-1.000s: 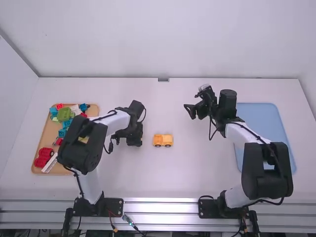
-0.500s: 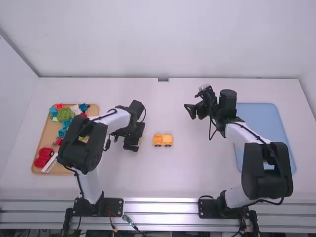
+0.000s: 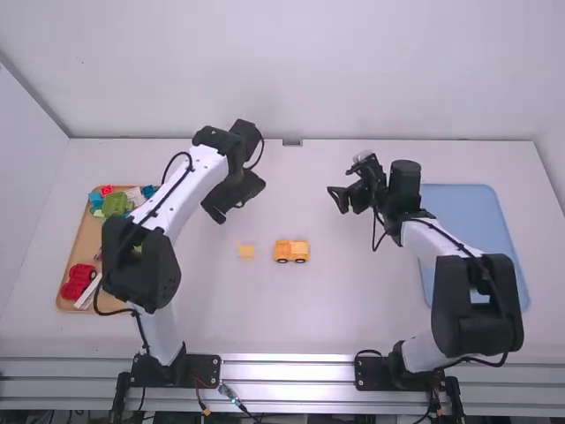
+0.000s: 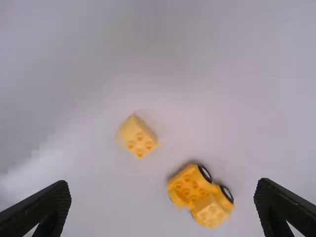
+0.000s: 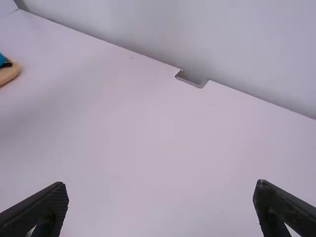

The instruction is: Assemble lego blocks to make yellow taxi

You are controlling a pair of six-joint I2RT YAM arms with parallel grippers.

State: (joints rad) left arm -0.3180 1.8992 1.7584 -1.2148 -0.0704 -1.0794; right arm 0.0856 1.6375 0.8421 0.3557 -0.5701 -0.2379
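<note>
Table [image 3: 353,309] is spreading out white in front of me, and two trays are sitting on it: a wooden tray [image 3: 85,243] holding colourful pieces [image 3: 115,204] at left, a blue tray [image 3: 472,212] at right. The left gripper [image 3: 237,201] and right gripper [image 3: 336,201] are both hovering, jaws standing wide apart. Between the trays, the yellow wheeled vehicle [image 3: 291,252] is resting upright, a small yellow block [image 3: 246,252] lying near its left end.

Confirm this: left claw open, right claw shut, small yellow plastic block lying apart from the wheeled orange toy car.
Wrong on the right claw: the right wrist view shows it open, not shut. The left claw is open, and the small yellow plastic block lies apart from the wheeled orange toy car.
</note>
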